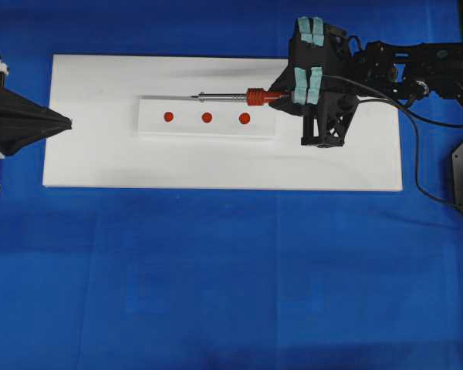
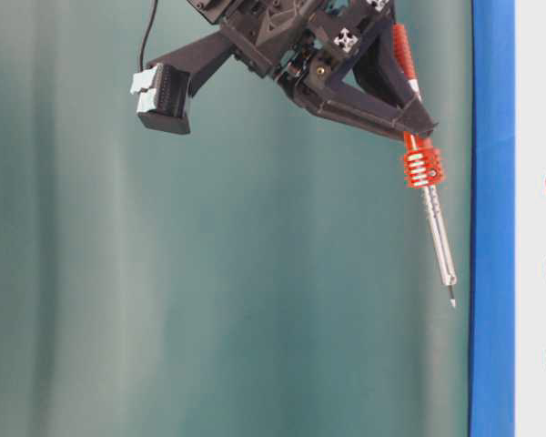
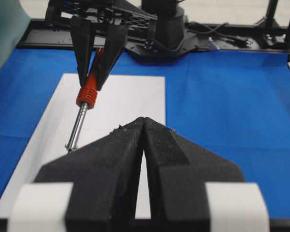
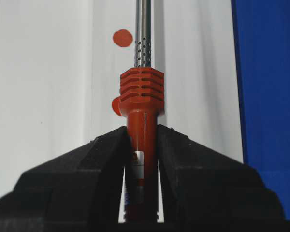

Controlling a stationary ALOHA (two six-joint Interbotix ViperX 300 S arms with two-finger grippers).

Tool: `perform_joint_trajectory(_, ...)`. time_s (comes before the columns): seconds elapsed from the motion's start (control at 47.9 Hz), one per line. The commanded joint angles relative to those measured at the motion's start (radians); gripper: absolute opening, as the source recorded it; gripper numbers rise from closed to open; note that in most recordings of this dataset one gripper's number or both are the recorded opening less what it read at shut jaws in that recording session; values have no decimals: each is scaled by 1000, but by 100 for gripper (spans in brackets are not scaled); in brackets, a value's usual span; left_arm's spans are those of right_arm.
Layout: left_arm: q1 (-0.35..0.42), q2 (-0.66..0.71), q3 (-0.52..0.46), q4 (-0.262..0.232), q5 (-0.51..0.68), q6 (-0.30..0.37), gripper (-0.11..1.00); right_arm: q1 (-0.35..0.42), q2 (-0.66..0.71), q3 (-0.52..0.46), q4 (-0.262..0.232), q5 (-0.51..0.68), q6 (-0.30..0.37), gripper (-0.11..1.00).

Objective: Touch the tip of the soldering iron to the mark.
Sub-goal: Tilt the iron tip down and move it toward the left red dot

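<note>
Slim red-plastic-handled soldering iron [image 4: 141, 104]: ribbed matt collar, shiny perforated metal shaft; black matt grainy gripper fingers [image 4: 82, 179]; smooth white board [image 1: 100, 154]; blue cloth [image 1: 216, 270]

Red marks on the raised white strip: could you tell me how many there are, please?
3, in a row along the white strip: left mark, middle mark, right mark, nearest the soldering iron collar. None seems hidden.

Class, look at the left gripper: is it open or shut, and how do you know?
Shut. In the left wrist view the left gripper has its two black fingers pressed together along a thin seam, with nothing between them.
</note>
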Motion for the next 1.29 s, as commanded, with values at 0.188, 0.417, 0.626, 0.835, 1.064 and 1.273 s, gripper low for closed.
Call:
perform_joint_trajectory(0.188,-2,9,-9,0,-11,-2,0,2,-17,-28,0,-14,2,6)
perform_joint_trajectory(0.417,-2,9,-9,0,-11,0,0,2,-17,-28,-2,-14,5,6)
perform_joint_trajectory(0.626,-2,9,-9,0,-11,0,0,2,-17,-28,-2,-18,6,6)
perform_joint_trajectory(0.835,0,9,-9,0,-11,0,0,17,14,-37,0,-28,5,6)
perform_joint_trajectory(1.064,-2,11,-9,0,-11,0,0,37,115,-83,0,-44,5,6)
perform_joint_trajectory(1.273,-2,11,-6,0,-11,0,0,43,193,-124,-2,-46,5,6)
